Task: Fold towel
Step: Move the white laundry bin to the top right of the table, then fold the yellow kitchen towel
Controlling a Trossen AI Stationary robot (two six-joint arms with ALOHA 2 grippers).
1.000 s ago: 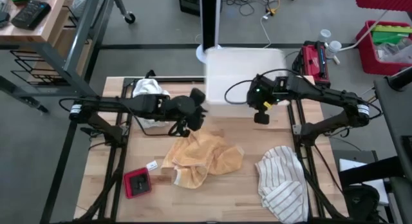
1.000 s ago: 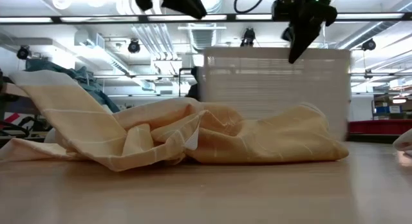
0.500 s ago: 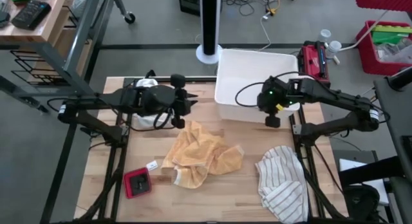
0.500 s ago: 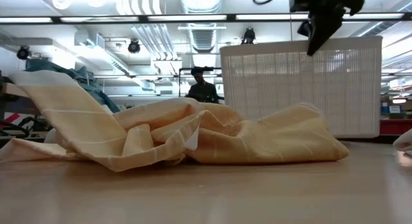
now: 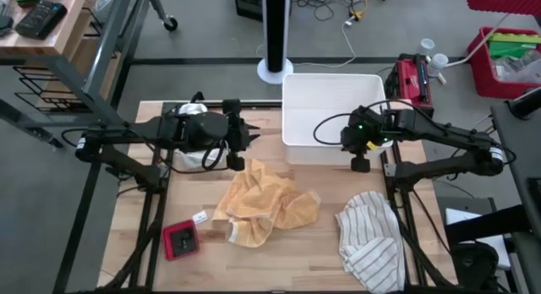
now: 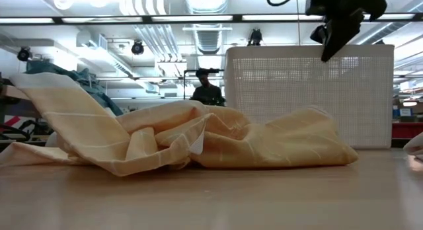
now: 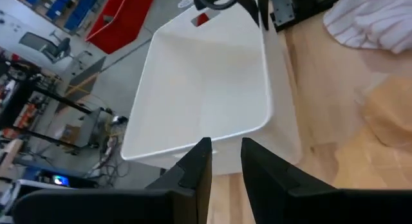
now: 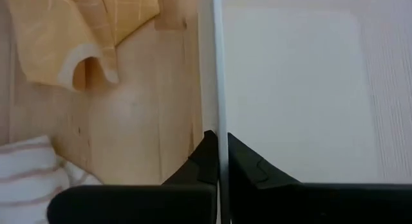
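Observation:
The orange towel (image 5: 266, 205) lies crumpled in a heap on the table's middle (image 6: 198, 141), with no gripper on it. A white mesh basket (image 5: 330, 84) stands on the table at the far side, right of centre. My right gripper (image 5: 359, 165) is shut on its near wall. My left gripper (image 5: 250, 138) hangs tilted down, above and a little left of the basket. It points at the basket, and its fingers (image 7: 199, 163) stand a narrow gap apart with nothing between them. My right gripper pinches the rim of the basket's near wall (image 8: 217, 121), toward that wall's right end. One finger is outside the wall and one inside. The fingers slant down from the table's right and lie along the rim. The basket stands upright with its bottom on the table (image 6: 297, 145).
A white and brown striped towel (image 5: 372, 239) lies bunched at the near right. A red block (image 5: 180, 240) and a small white tag (image 5: 199, 216) lie near left. A white cloth (image 5: 196, 117) sits under my left arm. A person (image 6: 208, 92) stands behind the table.
The basket has slid toward the table's right edge and a little nearer, then settled. My right gripper, shut on its rim, went with it. My left gripper has drawn back from the basket's left near corner, toward the left edge and upward, and has rolled about its own axis.

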